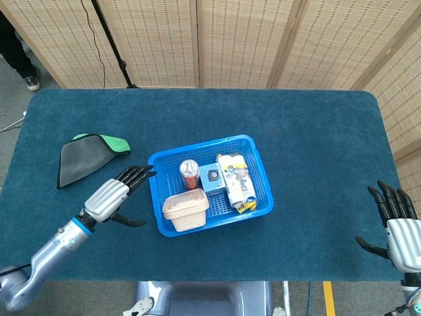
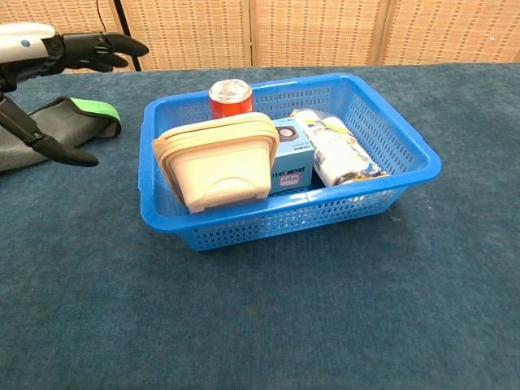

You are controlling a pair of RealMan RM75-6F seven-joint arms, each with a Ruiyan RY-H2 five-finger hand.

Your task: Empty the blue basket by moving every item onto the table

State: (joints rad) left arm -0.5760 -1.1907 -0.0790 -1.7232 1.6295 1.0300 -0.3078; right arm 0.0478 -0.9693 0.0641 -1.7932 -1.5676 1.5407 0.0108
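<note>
Behind, woven screens (image 1: 237, 39); blue-carpeted table (image 1: 316, 145).

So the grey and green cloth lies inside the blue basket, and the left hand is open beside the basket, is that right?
Not quite. The cloth lies on the table, left of the basket, as the head view shows. The left hand is indeed open beside the basket.

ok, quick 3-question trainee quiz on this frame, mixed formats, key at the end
1. True or false: the left robot hand holds the red can.
2. Which lies on the table outside the blue basket? A) beige containers B) grey-green cloth C) small blue box
3. Fill in: the right robot hand is ____, holding nothing.

Key: 1 false; 2 B; 3 open
</note>
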